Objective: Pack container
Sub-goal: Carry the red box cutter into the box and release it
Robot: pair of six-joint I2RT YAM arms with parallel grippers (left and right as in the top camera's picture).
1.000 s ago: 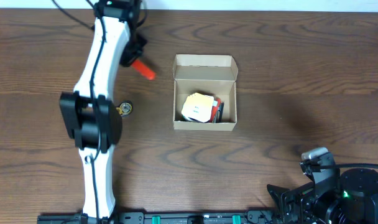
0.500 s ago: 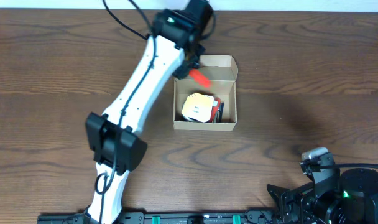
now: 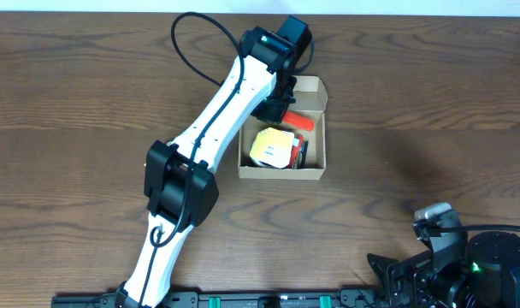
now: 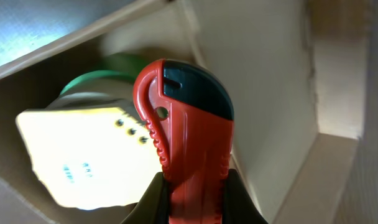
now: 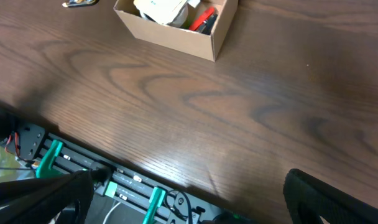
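Overhead view: the container (image 3: 281, 173) is a small plain tan cardboard box. Its flap lid is folded back on the far side and its mouth faces straight up. Its long axis runs from side to side across the picture, square to the tabletop (image 3: 72, 111) edges. The left hand (image 3: 284, 113) hovers over the far left corner of the box, by the flap hinge, and pinches a red tool (image 3: 299, 122) that juts out over the opening. Below that hand, inside the box, lies a yellow packet (image 3: 273, 147) with something red and black beside it. The right hand (image 3: 395, 272) sits well apart from the box, low at the near edge. The tabletop is dark brown wood grain, with a pale strip along its far edge.

Left wrist view: the left hand (image 4: 194, 202) has its fingers pressed against the red tool (image 4: 189, 143), whose dark teal tip points away from the hand into the box. Cardboard walls (image 4: 257, 74) rise around it. The yellow packet (image 4: 89, 155) lies just beyond and to one side of the hand, with a green thing (image 4: 108, 71) behind it.

Right wrist view: the right hand (image 5: 189, 180) is spread wide with nothing between its fingers. The container (image 5: 170, 34) stands far ahead of it, one corner turned toward the hand. A rail with green clips (image 5: 52, 158) lines the near tabletop edge.
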